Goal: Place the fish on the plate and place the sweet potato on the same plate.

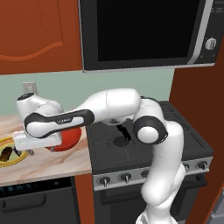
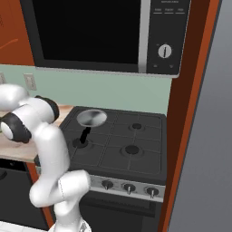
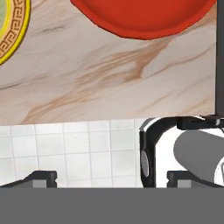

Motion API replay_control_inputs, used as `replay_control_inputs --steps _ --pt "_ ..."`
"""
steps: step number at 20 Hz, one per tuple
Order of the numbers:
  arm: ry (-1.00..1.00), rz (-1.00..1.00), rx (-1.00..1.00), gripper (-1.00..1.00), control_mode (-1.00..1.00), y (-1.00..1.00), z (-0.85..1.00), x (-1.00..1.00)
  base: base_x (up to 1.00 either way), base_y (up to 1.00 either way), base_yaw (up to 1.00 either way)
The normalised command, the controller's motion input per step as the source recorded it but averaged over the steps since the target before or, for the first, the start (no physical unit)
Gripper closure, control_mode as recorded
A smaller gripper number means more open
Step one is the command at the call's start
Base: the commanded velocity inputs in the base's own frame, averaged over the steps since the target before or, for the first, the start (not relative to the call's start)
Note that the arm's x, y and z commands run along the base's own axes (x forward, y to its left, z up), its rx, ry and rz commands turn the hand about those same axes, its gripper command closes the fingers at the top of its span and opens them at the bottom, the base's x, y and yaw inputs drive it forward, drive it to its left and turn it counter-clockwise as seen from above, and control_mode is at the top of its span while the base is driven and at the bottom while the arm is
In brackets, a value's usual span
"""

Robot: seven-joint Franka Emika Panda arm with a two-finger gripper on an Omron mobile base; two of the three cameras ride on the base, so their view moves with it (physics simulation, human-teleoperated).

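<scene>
Marbled beige counter (image 1: pixel 52 164), veined in brown, carries the plate (image 1: pixel 5 142) at the far left of the left base view: flat and round, yellow-orange rim with a key pattern, pale green centre. A dark brown stubby lump lies on it, most likely the sweet potato (image 1: pixel 5 153), so that half of the task looks done. The fish cannot be made out; the hand covers the plate's right edge, so whether it is already on the plate cannot be told. The hand (image 1: pixel 26 142) hangs above the floor in front of the counter with the plate and the glossy red bowl (image 1: pixel 70 138), fingers spread as wide as they go and holding nothing. In the hand view the fingertips (image 3: pixel 43 177) stand far apart, with the plate's rim at the upper left and the bowl's smooth red edge at the top. Black stove (image 2: pixel 127 145) with a small pan (image 2: pixel 91 118) sits to the right, untouched.
</scene>
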Motion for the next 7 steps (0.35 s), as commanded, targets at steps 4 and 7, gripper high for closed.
replay_control_inputs --steps 4,7 --pt "-0.01 0.00 0.08 -1.00 -1.00 -0.69 0.22 -0.44 0.00 0.00 0.00" --pt "0.00 0.00 0.08 -1.00 -1.00 -0.65 0.26 -0.44 0.00 0.00 0.00"
